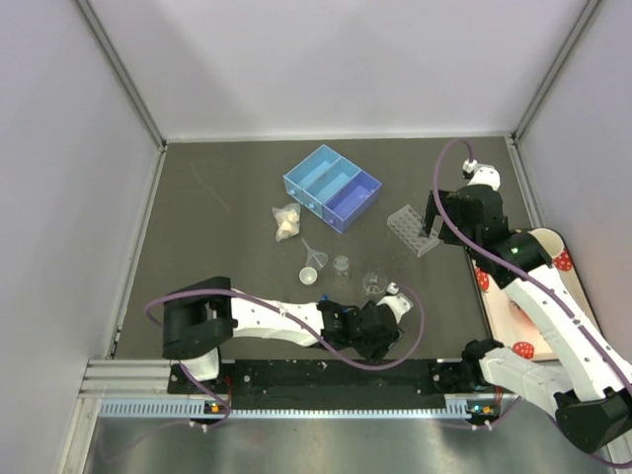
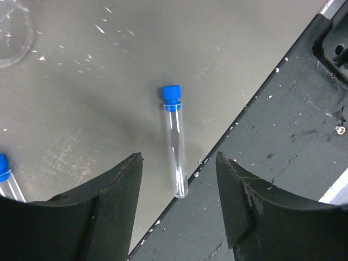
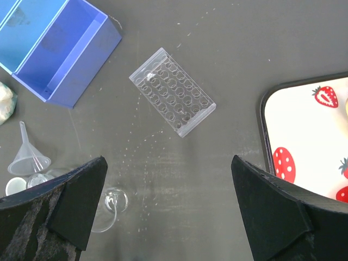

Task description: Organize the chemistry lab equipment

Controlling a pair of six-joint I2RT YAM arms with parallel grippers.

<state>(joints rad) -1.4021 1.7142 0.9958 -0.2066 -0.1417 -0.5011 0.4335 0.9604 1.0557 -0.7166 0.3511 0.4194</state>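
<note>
Left pincer: released, astride 1 blue-capped test tube lying on tabletop.
Right pincer: released, near clear tube rack.

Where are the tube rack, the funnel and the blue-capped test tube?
tube rack [image 3: 172, 91], right wrist view, middle of its holed top.
funnel [image 3: 30, 162], right wrist view, on its cone.
blue-capped test tube [image 2: 175, 147], left wrist view, mid glass body.

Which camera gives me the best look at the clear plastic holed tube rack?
Right wrist view: the clear plastic holed tube rack lies whole and unobstructed, its holes distinct. Top external shows the rack small and faint. Left wrist does not show it.
</note>
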